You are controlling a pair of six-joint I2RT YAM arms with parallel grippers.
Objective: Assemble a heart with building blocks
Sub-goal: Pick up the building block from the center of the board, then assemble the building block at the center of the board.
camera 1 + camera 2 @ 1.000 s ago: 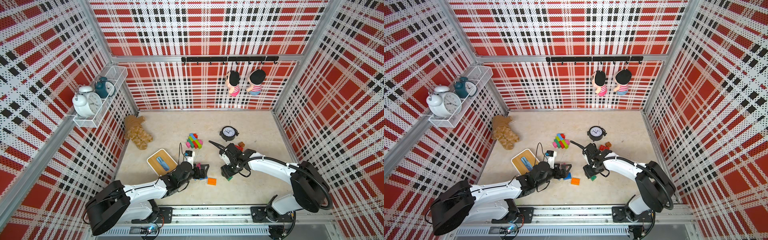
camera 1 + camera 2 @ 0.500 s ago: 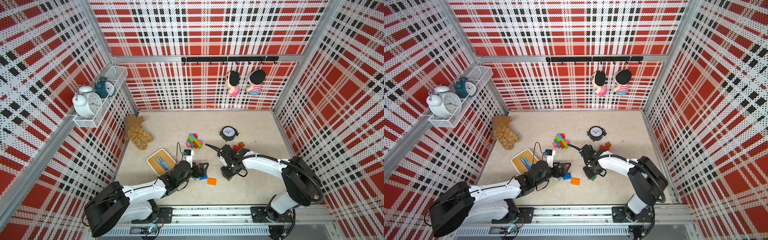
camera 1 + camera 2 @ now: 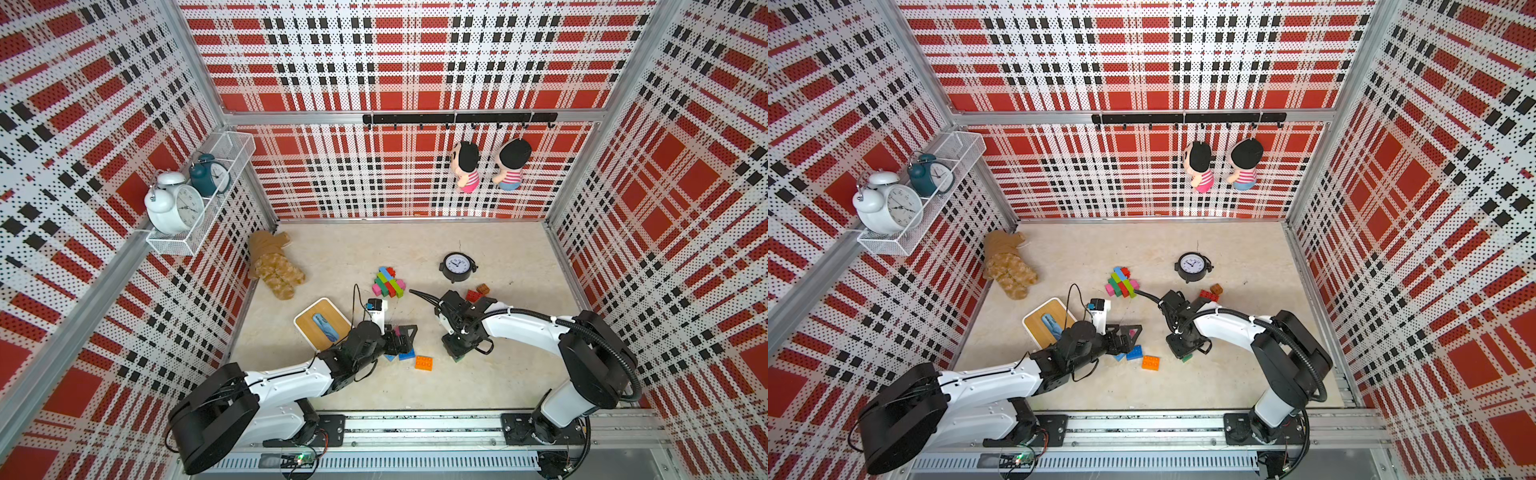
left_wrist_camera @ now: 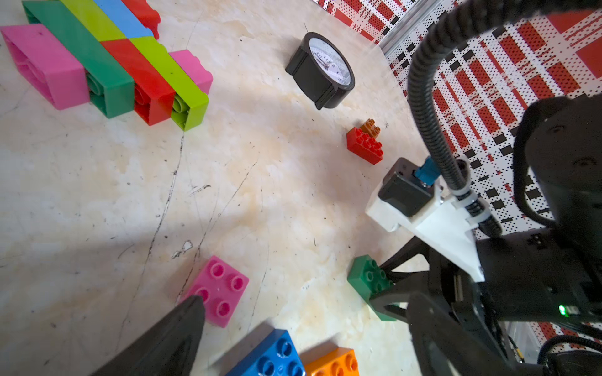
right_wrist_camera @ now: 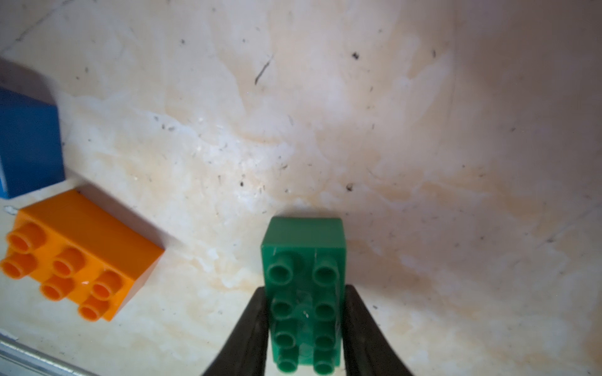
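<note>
snugly pinched in right claw [image 5: 305, 293], green block [image 5: 304, 241], left claw [image 3: 401, 338] wide open, holding nothing

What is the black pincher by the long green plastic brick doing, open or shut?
The right gripper is shut: its black fingers press both long sides of the green eight-stud plastic brick, no gap showing.

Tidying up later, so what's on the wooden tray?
A blue object lies on the tray; the left arm covers one corner, so anything there is hidden.
</note>
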